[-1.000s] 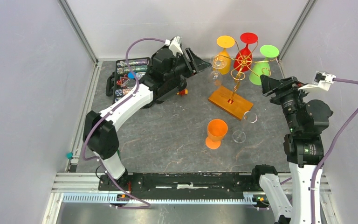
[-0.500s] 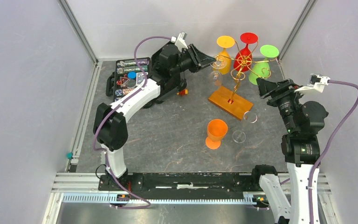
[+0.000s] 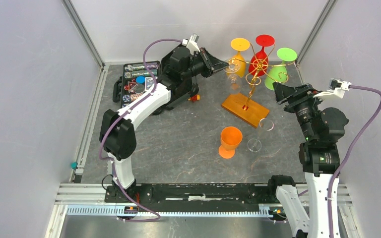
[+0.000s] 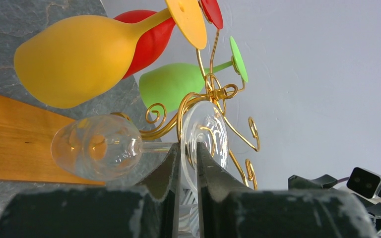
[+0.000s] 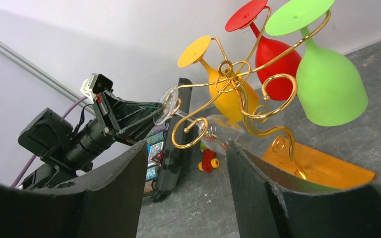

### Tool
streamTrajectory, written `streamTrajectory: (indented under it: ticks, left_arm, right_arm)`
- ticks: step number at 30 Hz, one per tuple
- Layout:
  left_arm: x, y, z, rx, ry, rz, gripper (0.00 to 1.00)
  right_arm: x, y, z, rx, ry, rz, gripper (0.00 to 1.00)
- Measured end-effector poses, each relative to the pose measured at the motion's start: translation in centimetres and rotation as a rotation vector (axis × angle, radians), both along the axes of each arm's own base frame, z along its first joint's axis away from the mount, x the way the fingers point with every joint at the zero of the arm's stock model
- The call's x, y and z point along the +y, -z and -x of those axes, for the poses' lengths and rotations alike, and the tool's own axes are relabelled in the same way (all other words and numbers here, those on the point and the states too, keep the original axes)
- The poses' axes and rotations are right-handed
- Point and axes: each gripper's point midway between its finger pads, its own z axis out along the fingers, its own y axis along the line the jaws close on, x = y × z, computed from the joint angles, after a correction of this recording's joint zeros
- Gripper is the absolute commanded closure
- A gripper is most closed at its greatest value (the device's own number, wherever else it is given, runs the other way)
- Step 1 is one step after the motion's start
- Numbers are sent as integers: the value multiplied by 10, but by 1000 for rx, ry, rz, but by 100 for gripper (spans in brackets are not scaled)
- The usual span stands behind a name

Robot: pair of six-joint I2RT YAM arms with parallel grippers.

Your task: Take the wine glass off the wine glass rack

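Note:
The gold wire wine glass rack (image 3: pixel 254 69) stands on its orange-brown wooden base (image 3: pixel 245 109) at the back right. A yellow (image 3: pixel 239 52), a red (image 3: pixel 264 49) and a green glass (image 3: pixel 279 69) hang on it upside down. A clear wine glass (image 3: pixel 233 75) hangs from the left arm. My left gripper (image 3: pixel 226 63) is shut on the clear glass's foot (image 4: pixel 206 134), with the bowl (image 4: pixel 96 151) below the fingers (image 4: pixel 171 163). My right gripper (image 3: pixel 279 91) is open and empty just right of the rack, which shows in its wrist view (image 5: pixel 233 94).
An orange glass (image 3: pixel 229 141) stands in front of the base, and another clear glass (image 3: pixel 260 131) stands beside it. A black case (image 3: pixel 138 82) with small items sits at the back left, with a red toy (image 3: pixel 194 97) near it. Walls close in on both sides.
My left gripper has moved right, up to the rack, and closed on the clear glass's foot. My right gripper has shifted slightly left toward the rack.

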Motion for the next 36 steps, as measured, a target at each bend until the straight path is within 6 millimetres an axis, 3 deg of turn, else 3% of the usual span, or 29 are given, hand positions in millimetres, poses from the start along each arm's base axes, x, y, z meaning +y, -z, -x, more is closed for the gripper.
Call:
streamTrajectory:
  ticks: [4,10,16,18,26,36]
  left_arm:
    - [0,0,0,3,0,-2,97]
    - [1,0,0,-3,-1,-13,71]
    - [4,2,-2,-36,-19,-82,65]
    - [5,3,-2,-46,-24,-112,66]
    - [7,-1,0,-81,-30,-175,97]
    - [7,-11,3,-86,-23,-160,98]
  right_arm:
    - [0,1,0,1,0,-2,36]
    - [0,0,0,0,-1,-6,36]
    - [0,2,-1,2,-1,-11,36]
    - [0,3,-2,3,-1,-13,37]
    - [0,11,-5,18,-2,-20,37]
    - [0,11,-5,19,-2,-21,37]
